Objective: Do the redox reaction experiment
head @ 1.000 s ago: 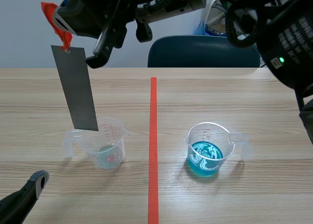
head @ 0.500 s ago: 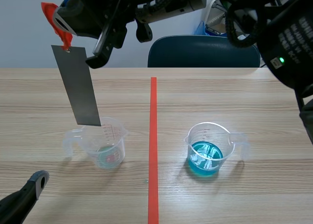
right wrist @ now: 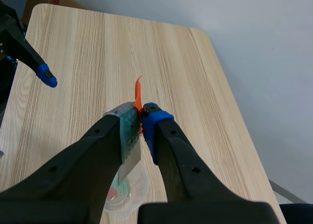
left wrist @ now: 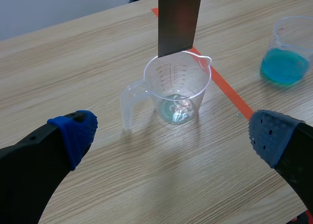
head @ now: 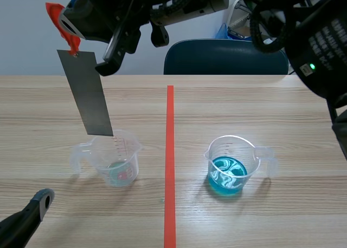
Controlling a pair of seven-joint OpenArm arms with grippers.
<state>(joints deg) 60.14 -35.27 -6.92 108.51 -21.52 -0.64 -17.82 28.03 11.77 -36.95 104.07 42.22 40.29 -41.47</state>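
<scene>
Your right arm comes across high over the tabletop (head: 282, 104), and your right tool (right wrist: 140, 119) is clenched on the orange-red ribbon (head: 56, 11), fingers pinched tight with the ribbon poking out between the pads. The grey metal strip (head: 85, 93) dangles from that ribbon, leaning a little rather than hanging plumb.

Now look at its lower end: it sits right at the rim of the left cup (head: 116, 161), over the mouth on the far side, and from your left wrist view it is clear of the liquid. That cup is a clear measuring cup standing upright, handle pointing away from the tape line (head: 169, 150), with just a shallow pale pool (left wrist: 177, 108) in the bottom.

Across the tape line, well apart, the right cup (head: 233, 164) stands upright too, handle turned outward, holding blue liquid (head: 229, 175) that covers its lower part with pale swirls on the surface.

Your left tool (left wrist: 168, 131) is released, fingers spread wide, blue pads showing, low over the tabletop on the near side of the left cup and touching nothing. The cup sits ahead of it, between the lines of its two fingers.

A blue chair (head: 225, 57) stands beyond the far edge.
</scene>
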